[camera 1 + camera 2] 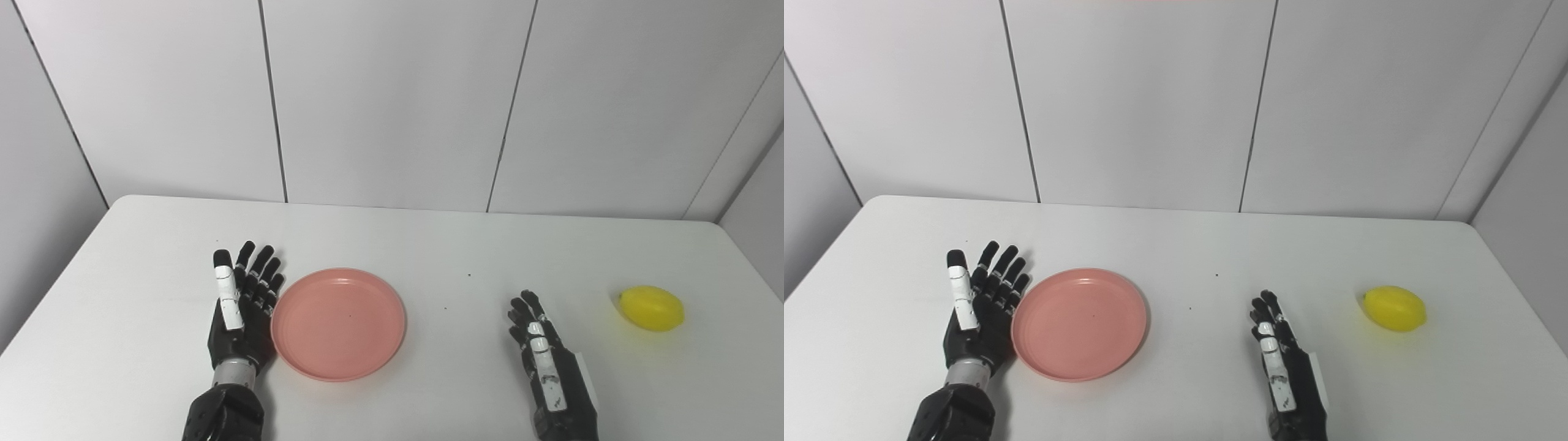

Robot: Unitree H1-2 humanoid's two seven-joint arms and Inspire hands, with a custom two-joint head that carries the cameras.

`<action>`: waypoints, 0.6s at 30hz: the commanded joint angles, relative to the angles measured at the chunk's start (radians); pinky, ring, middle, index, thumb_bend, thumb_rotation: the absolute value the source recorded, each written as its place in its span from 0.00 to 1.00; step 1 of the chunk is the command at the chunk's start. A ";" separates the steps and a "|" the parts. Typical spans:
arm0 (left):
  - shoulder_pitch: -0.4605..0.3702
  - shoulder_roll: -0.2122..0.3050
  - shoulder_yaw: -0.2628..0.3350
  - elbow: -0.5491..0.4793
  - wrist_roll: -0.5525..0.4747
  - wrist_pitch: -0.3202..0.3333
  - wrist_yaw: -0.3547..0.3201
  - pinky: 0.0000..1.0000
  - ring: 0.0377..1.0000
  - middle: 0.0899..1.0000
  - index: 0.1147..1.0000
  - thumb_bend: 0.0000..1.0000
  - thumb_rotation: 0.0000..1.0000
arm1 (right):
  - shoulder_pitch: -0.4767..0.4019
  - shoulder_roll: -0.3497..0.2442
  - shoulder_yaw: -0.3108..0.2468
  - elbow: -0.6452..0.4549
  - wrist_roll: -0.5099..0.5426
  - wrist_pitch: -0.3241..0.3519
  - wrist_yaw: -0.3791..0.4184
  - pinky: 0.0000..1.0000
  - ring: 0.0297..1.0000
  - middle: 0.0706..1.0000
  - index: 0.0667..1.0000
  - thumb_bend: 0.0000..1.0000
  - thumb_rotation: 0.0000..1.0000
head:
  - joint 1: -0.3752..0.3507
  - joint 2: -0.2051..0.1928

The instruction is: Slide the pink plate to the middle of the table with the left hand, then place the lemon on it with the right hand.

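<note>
Pink plate (338, 323) lying flat on a white table (429, 245), left of centre and toward the near edge, nothing on it. Against its left rim, the left hand (240, 306), black with white panels, open, fingers straight and slightly spread, pointing toward the far wall, holding nothing. Farther right, well apart from the plate, the right hand (542, 349), also empty, fingers extended and pointing away toward the far wall. Beyond it, near the table's right edge, a yellow lemon (652, 308) resting on the surface, clear of the right hand. Behind everything, plain pale wall panels (392, 104).
</note>
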 commanded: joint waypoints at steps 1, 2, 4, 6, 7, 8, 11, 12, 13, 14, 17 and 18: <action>0.008 -0.010 -0.012 0.014 0.012 0.042 0.013 0.99 0.93 0.89 0.91 0.87 0.85 | -0.015 0.018 0.011 -0.029 -0.006 0.016 -0.003 0.96 0.94 0.92 0.93 0.73 0.84 | 0.000 -0.001; 0.007 -0.009 -0.014 0.013 0.009 0.046 0.011 0.99 0.93 0.90 0.91 0.87 0.85 | -0.016 0.022 0.016 -0.032 -0.012 0.022 -0.005 0.96 0.94 0.92 0.93 0.73 0.84 | -0.014 0.004; 0.006 -0.005 -0.014 0.010 0.000 0.053 0.008 1.00 0.93 0.90 0.92 0.87 0.85 | -0.018 0.030 0.022 -0.033 -0.018 0.025 -0.009 0.97 0.94 0.92 0.93 0.73 0.84 | -0.032 0.008; 0.001 -0.003 -0.014 0.012 -0.005 0.059 0.006 1.00 0.93 0.90 0.92 0.88 0.85 | -0.023 0.038 0.028 -0.027 -0.025 0.021 -0.012 0.97 0.94 0.92 0.93 0.73 0.83 | -0.050 0.011; -0.001 -0.001 -0.014 0.015 -0.006 0.060 0.006 1.00 0.92 0.90 0.92 0.89 0.84 | -0.026 0.042 0.030 -0.023 -0.028 0.018 -0.013 0.96 0.94 0.92 0.94 0.72 0.83 | -0.053 0.011; -0.003 0.003 -0.016 0.018 -0.006 0.062 0.003 1.00 0.92 0.90 0.92 0.90 0.83 | -0.029 0.045 0.034 -0.019 -0.034 0.013 -0.015 0.96 0.94 0.92 0.94 0.72 0.83 | -0.067 0.014; -0.005 0.008 -0.019 0.019 -0.007 0.071 0.000 1.00 0.93 0.91 0.92 0.90 0.83 | -0.035 0.053 0.042 -0.010 -0.054 0.004 -0.021 0.95 0.93 0.92 0.93 0.73 0.83 | -0.076 0.017; -0.006 0.010 -0.018 0.019 -0.008 0.075 0.002 1.00 0.92 0.91 0.92 0.89 0.82 | -0.037 0.055 0.044 -0.008 -0.061 0.002 -0.023 0.95 0.92 0.92 0.93 0.73 0.83 | -0.082 0.019; -0.005 0.009 -0.019 0.018 -0.007 0.079 0.003 1.00 0.93 0.90 0.91 0.90 0.82 | -0.038 0.057 0.046 -0.006 -0.069 0.002 -0.025 0.94 0.92 0.92 0.93 0.74 0.84 | -0.082 0.019; -0.005 0.009 -0.019 0.019 -0.007 0.082 0.003 1.00 0.93 0.90 0.91 0.90 0.82 | -0.039 0.058 0.048 -0.006 -0.076 0.003 -0.028 0.94 0.92 0.91 0.93 0.74 0.84 | -0.086 0.020; -0.002 0.005 -0.017 0.019 -0.015 0.088 -0.002 1.00 0.93 0.90 0.89 0.90 0.80 | -0.041 0.063 0.052 -0.006 -0.089 0.006 -0.033 0.93 0.92 0.91 0.92 0.76 0.85 | -0.091 0.022; 0.000 0.003 -0.018 0.018 -0.016 0.091 -0.004 1.00 0.93 0.90 0.88 0.89 0.80 | -0.041 0.065 0.053 -0.006 -0.092 0.007 -0.034 0.93 0.92 0.91 0.92 0.76 0.85 | -0.092 0.023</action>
